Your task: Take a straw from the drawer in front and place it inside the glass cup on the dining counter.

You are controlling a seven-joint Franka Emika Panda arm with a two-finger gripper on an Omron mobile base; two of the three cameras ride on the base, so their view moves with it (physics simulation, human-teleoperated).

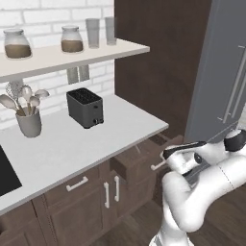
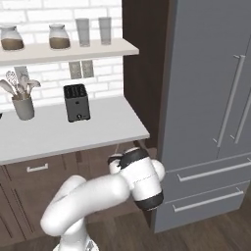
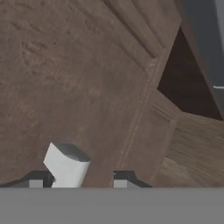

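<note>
Now: jaws at the drawer handle

Seen from the hand, the jaws stand apart astride the pale handle (image 3: 65,168) of the drawer (image 1: 137,161). The handle sits close to one fingertip (image 3: 36,183) and clear of the other. The drawer juts part-way out under the worktop (image 1: 96,137), beside the grey fridge (image 1: 226,72).

White brick wall (image 1: 43,14), pale shelf (image 1: 72,56) and worktop (image 1: 96,139), dark wood cabinets (image 1: 86,206), grey fridge (image 2: 211,108).
</note>
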